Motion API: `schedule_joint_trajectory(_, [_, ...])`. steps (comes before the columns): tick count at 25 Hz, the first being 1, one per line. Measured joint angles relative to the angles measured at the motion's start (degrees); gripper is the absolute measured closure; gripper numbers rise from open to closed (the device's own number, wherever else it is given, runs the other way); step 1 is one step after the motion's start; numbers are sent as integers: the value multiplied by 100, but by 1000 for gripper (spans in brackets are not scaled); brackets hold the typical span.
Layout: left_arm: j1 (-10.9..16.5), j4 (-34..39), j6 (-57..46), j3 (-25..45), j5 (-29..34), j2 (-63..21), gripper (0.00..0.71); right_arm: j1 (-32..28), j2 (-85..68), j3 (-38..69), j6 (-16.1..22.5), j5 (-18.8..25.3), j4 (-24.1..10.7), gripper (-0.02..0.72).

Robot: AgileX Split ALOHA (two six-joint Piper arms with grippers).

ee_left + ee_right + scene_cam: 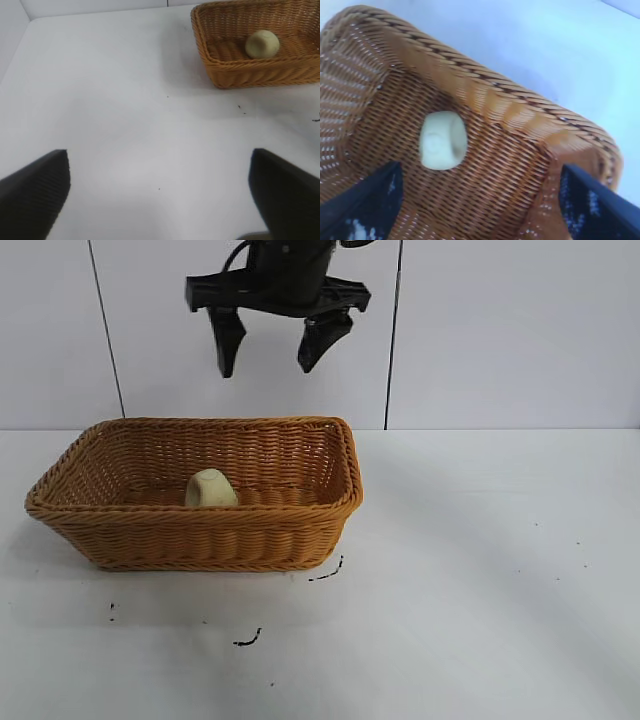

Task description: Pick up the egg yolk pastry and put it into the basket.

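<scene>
Evidently the pastry (210, 489) lay tipped on the basket (200, 540) floor, with my right gripper (271, 345) above it, jaws wide and empty. I judged a straight lift best (no snagging the rim). The left gripper (159, 192), also wide, hovered over the speckled white table (480, 590) before a white wall.

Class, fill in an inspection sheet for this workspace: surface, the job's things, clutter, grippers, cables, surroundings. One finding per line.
Surface: white table with a few small dark marks.
Job's things: small pale yellow-cream egg yolk pastry lies tipped inside the orange-brown woven wicker basket.
Clutter: nothing seen.
Grippers: right gripper hangs open and empty above the basket; left gripper open over bare table, off to the basket's side.
Cables: a black cable at the right arm's wrist.
Surroundings: white panelled wall behind.
</scene>
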Motion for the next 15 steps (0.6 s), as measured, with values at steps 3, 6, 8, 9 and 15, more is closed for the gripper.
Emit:
schedule_joint_trajectory(3, [0, 0, 0, 0, 0, 0, 14, -627, 0, 0, -62, 123, -15, 90])
schedule_joint_trajectory(6, [0, 0, 0, 0, 0, 0, 14, -1174, 0, 0, -81, 169, -10, 90])
schedule_joint_trajectory(8, [0, 0, 0, 0, 0, 0, 14, -1485, 0, 0, -81, 175, 42, 90])
schedule_joint_trajectory(9, [0, 0, 0, 0, 0, 0, 14, -1588, 0, 0, -81, 175, 90, 90])
schedule_joint_trajectory(15, [0, 0, 0, 0, 0, 0, 14, -1815, -147, 73, -232, 185, 358, 90])
